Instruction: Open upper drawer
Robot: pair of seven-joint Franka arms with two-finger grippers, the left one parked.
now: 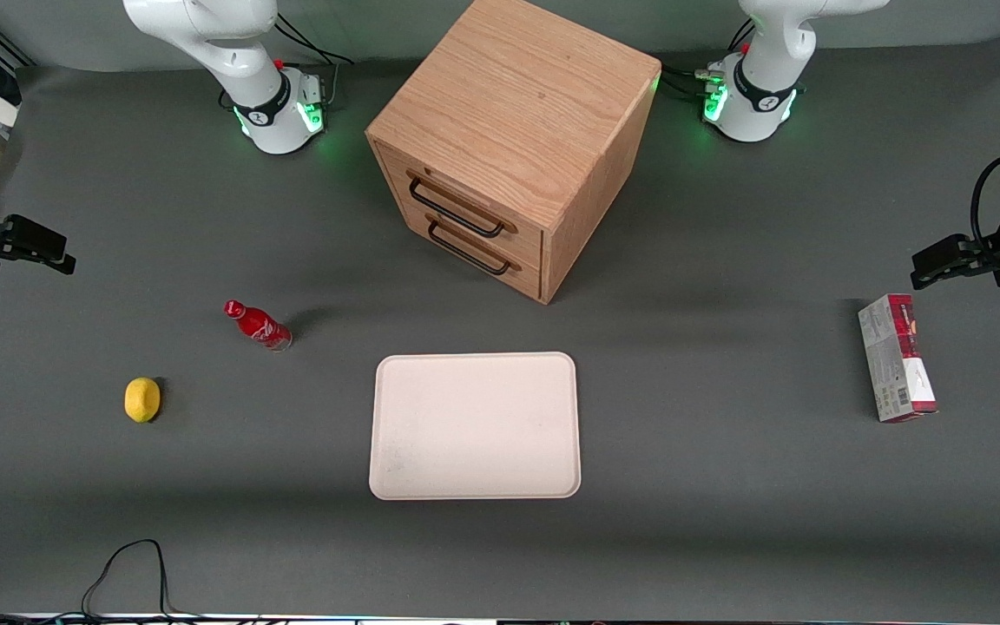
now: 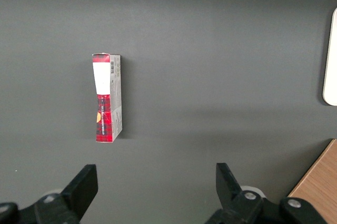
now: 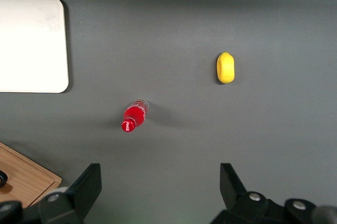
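Observation:
The oak cabinet [image 1: 513, 113] stands at the middle of the table, farther from the front camera than the tray. Its upper drawer [image 1: 465, 193] is pushed in flush, with a thin black wire handle [image 1: 455, 213] across its front. The lower drawer [image 1: 484, 240], with the same kind of handle, is also shut. My gripper [image 1: 64, 258] hovers high at the working arm's end of the table, well away from the cabinet. It is open [image 3: 160, 182] with nothing between its fingers [image 3: 90, 183], and looks down on bare mat. A corner of the cabinet [image 3: 21, 179] shows in the right wrist view.
A red bottle [image 1: 259, 325] [image 3: 134, 116] lies on the mat between my gripper and the cabinet. A yellow lemon [image 1: 142, 399] [image 3: 226, 68] sits nearer the front camera. A cream tray [image 1: 474, 425] lies in front of the cabinet. A red carton [image 1: 895, 356] stands toward the parked arm's end.

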